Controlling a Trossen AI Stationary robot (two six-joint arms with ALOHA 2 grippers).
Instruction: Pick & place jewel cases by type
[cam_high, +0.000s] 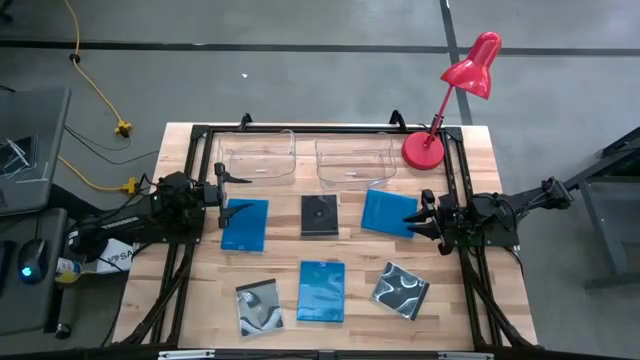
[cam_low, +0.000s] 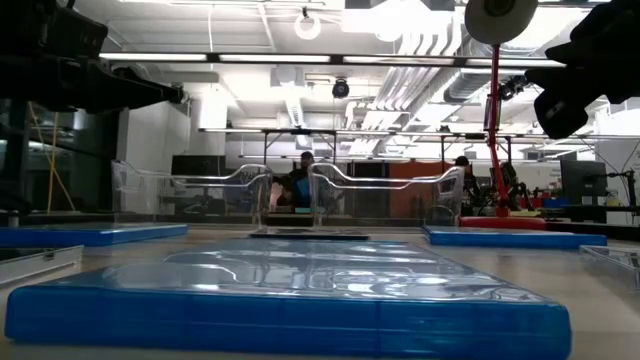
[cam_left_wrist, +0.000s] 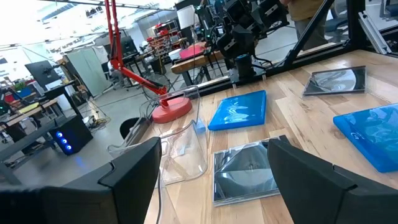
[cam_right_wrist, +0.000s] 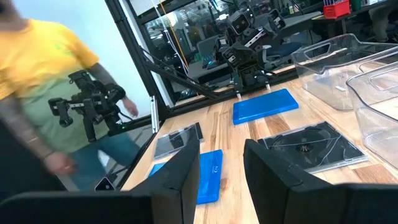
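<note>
Six jewel cases lie flat on the wooden table. In the far row are a blue case (cam_high: 244, 224), a black one (cam_high: 320, 215) and another blue one (cam_high: 388, 212). In the near row a silvery swirl case (cam_high: 259, 305), a blue case (cam_high: 321, 290) and a second swirl case (cam_high: 401, 289) lie apart. My left gripper (cam_high: 232, 193) hovers level at the left blue case's far corner, open wide (cam_left_wrist: 221, 180). My right gripper (cam_high: 418, 215) hovers level above the right blue case's edge, open with a narrower gap (cam_right_wrist: 221, 171). Neither holds anything.
Two clear plastic tubs (cam_high: 257, 157) (cam_high: 355, 160) stand side by side at the far edge. A red desk lamp (cam_high: 423, 150) stands at the far right corner, its head (cam_high: 473, 65) beyond the table. A black frame (cam_high: 300, 129) rims the table. A person in yellow (cam_right_wrist: 43, 74) stands beside the table.
</note>
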